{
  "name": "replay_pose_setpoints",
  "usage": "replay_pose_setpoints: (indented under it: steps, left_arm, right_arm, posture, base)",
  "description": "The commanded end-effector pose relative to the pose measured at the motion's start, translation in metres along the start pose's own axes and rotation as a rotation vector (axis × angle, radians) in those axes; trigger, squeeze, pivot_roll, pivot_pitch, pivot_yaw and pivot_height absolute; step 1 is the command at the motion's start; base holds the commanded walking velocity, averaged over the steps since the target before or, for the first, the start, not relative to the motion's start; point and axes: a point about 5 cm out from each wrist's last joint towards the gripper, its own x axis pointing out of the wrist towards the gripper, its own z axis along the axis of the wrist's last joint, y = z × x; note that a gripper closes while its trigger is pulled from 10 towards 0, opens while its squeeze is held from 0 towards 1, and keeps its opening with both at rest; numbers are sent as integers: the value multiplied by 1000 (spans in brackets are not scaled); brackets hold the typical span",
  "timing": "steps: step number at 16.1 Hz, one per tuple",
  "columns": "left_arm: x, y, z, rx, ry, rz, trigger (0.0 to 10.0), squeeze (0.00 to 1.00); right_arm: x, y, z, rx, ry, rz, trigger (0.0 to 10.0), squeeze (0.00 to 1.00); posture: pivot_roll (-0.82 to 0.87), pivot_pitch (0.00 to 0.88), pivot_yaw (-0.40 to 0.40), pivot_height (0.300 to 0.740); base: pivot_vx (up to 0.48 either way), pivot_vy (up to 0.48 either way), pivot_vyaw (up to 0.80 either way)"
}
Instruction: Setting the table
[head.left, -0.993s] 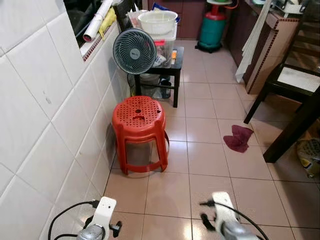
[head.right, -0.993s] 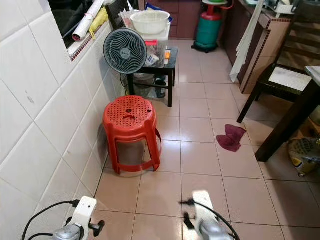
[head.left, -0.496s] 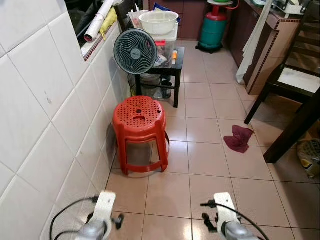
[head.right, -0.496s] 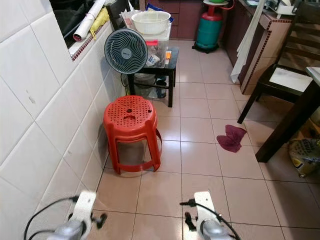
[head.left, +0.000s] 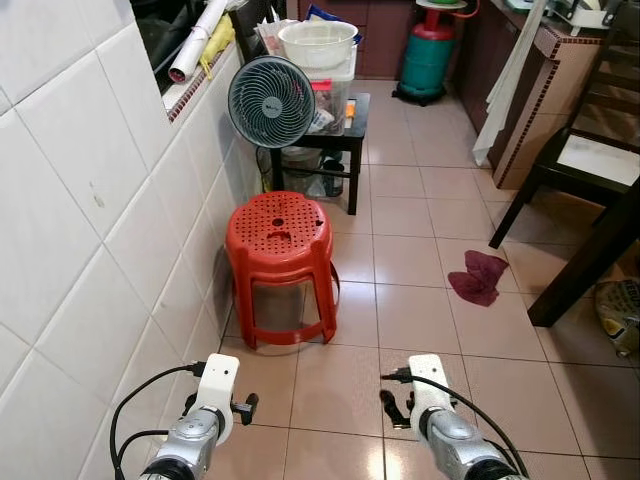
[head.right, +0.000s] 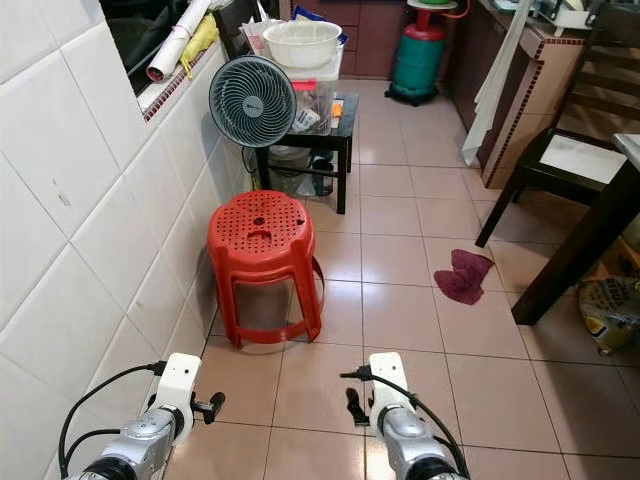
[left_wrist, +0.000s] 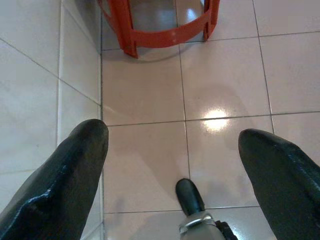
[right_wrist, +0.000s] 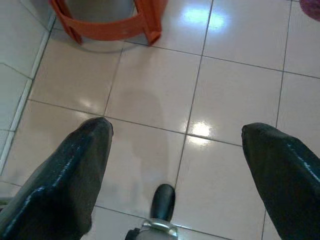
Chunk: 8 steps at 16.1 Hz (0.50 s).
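Both grippers, left (left_wrist: 170, 165) and right (right_wrist: 175, 160), hang wide open, empty; walking forward risks bumping the red stool (head.left: 280, 240).

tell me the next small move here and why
Probably step forward along the tiled floor, keeping right of the red stool. The left gripper and right gripper are both open and empty over bare tiles, and nothing to set a table with is within reach yet.

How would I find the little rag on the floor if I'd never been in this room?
Start at the red stool by the tiled wall. Look across the floor toward the dark table leg. The rag lies crumpled there, the only dark maroon cloth on the pale tiles.
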Motion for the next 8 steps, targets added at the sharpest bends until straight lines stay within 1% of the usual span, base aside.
replay_pose_setpoints:
  steps: [1,2,3,5,8]
  left_arm:
    - [-1,2,-3,-33,7,0,10000,0]
    - [-1,1,-5,-64,14,-5,10000,0]
    - [-2,0,-8,-26,26,-7,10000,0]
    - [-3,-2,-14,19,44,-34,10000,0]
    - [-3,-2,-17,17,50,-35,10000,0]
  right_arm:
    - [0,0,3,0,-11,2,10000,0]
    - [0,0,1,-8,-3,1,10000,0]
    - [0,0,0,-22,-4,4,10000,0]
    - [-1,-1,-1,-44,-2,7,10000,0]
    - [-1,1,-2,-57,-3,13,10000,0]
  posture:
    - [-149,0,27,740]
    - [-149,0,27,740]
    - [-148,0,25,740]
    - [-147,0,20,740]
    - [-152,0,20,740]
  base:
    - [0,0,-800]
    - [0,0,-800]
    - [0,0,-788]
    - [0,0,-784]
    - [0,0,-783]
